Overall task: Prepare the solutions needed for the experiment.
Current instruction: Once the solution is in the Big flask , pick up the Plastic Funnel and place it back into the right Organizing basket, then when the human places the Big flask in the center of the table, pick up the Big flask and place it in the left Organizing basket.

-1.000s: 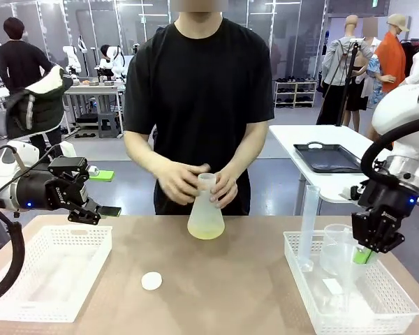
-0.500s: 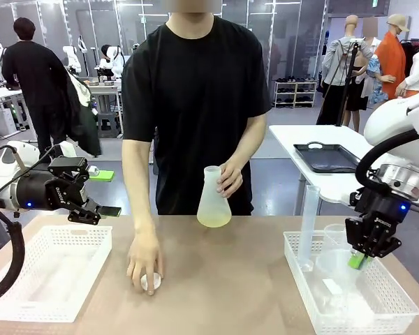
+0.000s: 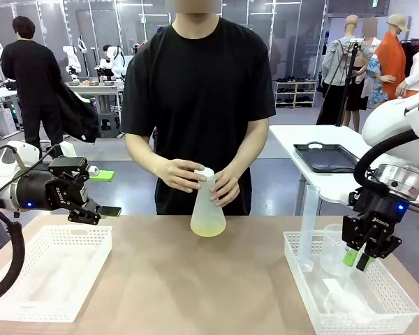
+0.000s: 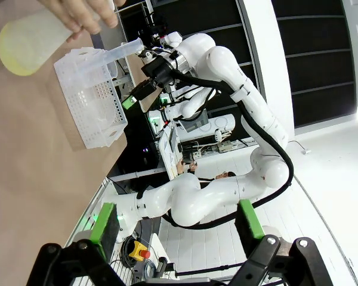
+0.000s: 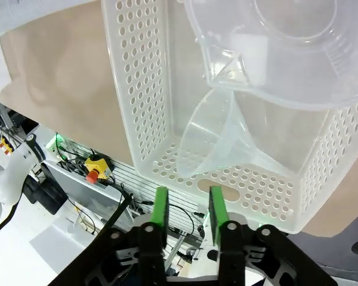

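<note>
Solution (image 3: 207, 229) in flask (image 3: 207, 204) at far middle, cylinder (image 3: 309, 223) and beaker (image 3: 333, 248) in right basket (image 3: 366, 322), left basket (image 3: 70, 228) opposite

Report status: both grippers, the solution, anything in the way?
Left gripper open, empty. Right gripper open, empty, above the right basket. Solution in the flask, held by the person's hands. Only those hands in the way.

left basket (image 3: 63, 228) | right basket (image 3: 366, 322): cylinder (image 3: 309, 216), beaker (image 3: 333, 248), funnel (image 5: 224, 140) | black tray (image 3: 332, 159)

Bright, even overhead indoor light. Front view is sharp, with soft faint shadows on the table (image 3: 216, 286). Wrist views bow lines toward the edges. Left wrist lower right washes out white. Highlights on the clear beaker (image 5: 286, 71), upper right.
</note>
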Robot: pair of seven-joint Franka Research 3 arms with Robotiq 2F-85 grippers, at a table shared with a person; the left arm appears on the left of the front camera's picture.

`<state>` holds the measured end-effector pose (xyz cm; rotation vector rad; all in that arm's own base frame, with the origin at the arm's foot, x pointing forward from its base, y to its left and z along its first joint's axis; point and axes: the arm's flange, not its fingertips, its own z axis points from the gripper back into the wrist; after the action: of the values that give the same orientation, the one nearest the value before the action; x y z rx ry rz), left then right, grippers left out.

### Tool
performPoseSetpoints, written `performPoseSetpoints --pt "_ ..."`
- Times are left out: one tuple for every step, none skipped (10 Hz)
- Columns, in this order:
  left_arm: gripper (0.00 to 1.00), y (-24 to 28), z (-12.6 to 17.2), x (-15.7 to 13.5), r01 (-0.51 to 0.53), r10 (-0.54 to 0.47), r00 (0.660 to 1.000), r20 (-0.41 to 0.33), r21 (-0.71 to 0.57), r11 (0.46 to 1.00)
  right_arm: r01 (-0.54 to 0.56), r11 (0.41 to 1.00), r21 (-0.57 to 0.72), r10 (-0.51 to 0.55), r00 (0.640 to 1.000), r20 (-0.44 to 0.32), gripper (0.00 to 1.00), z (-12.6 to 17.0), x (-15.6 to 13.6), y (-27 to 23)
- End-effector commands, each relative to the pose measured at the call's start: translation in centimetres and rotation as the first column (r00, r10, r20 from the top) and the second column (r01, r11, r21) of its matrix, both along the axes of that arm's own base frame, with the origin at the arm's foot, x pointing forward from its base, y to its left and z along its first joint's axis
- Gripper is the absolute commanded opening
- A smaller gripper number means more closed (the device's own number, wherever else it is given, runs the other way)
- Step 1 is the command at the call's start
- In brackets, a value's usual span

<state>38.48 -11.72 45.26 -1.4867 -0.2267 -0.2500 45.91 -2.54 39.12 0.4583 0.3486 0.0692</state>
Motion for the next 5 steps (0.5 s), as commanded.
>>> performPoseSetpoints --pt "1.00 -0.14 0.21 -0.04 0.006 -0.006 1.000 0.000 -0.016 1.000 0.000 1.000 0.000 0.000 1.000 0.001 0.52 0.03 -0.02 -0.02" --pt "1.00 -0.14 0.21 -0.04 0.006 -0.006 1.000 0.000 -0.016 1.000 0.000 1.000 0.000 0.000 1.000 0.001 0.52 0.03 -0.02 -0.02" --pt "1.00 -0.14 0.21 -0.04 0.006 -0.006 1.000 0.000 -0.016 1.000 0.000 1.000 0.000 0.000 1.000 0.001 0.52 0.03 -0.02 -0.02" --pt "1.00 -0.14 0.21 -0.04 0.006 -0.006 1.000 0.000 -0.016 1.000 0.000 1.000 0.000 0.000 1.000 0.001 0.52 0.03 -0.02 -0.02" --pt "1.00 -0.14 0.21 -0.04 0.006 -0.006 1.000 0.000 -0.016 1.000 0.000 1.000 0.000 0.000 1.000 0.001 0.52 0.03 -0.02 -0.02"
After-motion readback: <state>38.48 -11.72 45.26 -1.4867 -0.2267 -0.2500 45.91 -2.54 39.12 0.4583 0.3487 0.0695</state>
